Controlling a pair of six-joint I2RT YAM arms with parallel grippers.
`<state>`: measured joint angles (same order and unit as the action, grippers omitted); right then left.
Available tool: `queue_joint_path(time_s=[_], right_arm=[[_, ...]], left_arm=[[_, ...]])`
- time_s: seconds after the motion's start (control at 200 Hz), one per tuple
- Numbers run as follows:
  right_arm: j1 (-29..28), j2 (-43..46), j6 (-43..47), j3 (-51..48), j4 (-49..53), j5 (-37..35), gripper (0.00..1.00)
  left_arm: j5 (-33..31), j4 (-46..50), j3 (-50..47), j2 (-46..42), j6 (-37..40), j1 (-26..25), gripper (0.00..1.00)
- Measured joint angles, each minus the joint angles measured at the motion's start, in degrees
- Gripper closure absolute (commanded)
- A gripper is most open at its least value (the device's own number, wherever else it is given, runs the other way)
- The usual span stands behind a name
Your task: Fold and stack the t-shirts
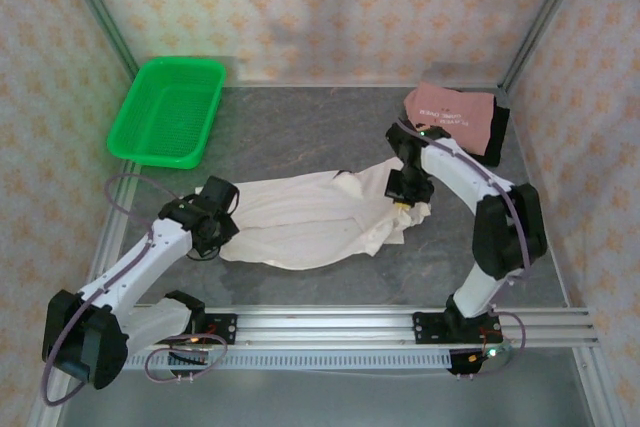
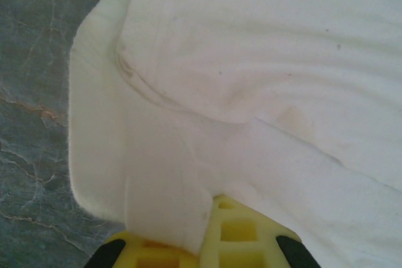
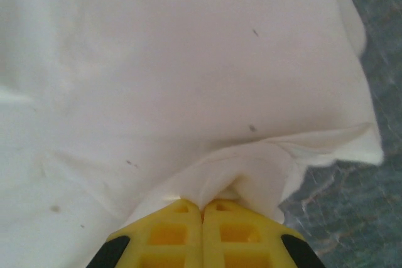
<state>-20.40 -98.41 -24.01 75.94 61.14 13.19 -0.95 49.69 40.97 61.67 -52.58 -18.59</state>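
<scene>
Two arms each hold the big white tee, which lies wrinkly in the middle of the grey table. The left gripper is at the tee's left end. Seen from the left wrist, its yellow fingers are clamped on a strip of white cloth, and the cloth is squeezed between them. Some grey table shows beside the cloth there.

The right gripper is at the tee's right end and points down. Seen from the right wrist, its yellow fingers are pressed together, with a bunched fold of the white tee pinched at their tips.

The pink tee lies folded in the far right corner, apart from the white one. A black tee lies under it and peeks out on its right side. A green basket sits in the far left corner of the table.
</scene>
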Motion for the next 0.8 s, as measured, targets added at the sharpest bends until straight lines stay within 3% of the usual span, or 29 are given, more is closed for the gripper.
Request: queue_joint_path(time_s=[0.195, 0.305, 0.415, 0.61, 0.701, 0.801], right_arm=[[0.7, -8.2, 2.8, 5.6, -1.0, 1.3, 0.57], [1.0, -7.7, 3.7, 5.5, -1.5, 1.4, 0.47], [1.1, -1.3, 3.7, 2.3, -1.6, 0.8, 0.46], [1.2, 20.3, 0.8, -12.2, -0.7, 4.3, 0.5], [1.2, 23.3, -0.6, -20.1, -1.9, 7.1, 0.52], [1.2, 20.5, -2.0, -27.3, -7.1, 9.4, 0.54]], left_arm=[[0.0, 0.0, 0.1, 0.5, 0.4, 0.0, 0.97], [0.0, 0.0, 0.0, 0.4, 0.5, 0.0, 0.97], [0.0, -0.2, -0.5, 0.3, 0.6, 0.0, 0.97], [0.1, -1.1, -2.3, -0.1, 0.4, 0.0, 0.97], [0.2, -1.7, -3.3, 0.0, 0.4, 0.0, 0.97], [0.5, -2.9, -4.5, 0.0, 0.4, 0.0, 0.96]])
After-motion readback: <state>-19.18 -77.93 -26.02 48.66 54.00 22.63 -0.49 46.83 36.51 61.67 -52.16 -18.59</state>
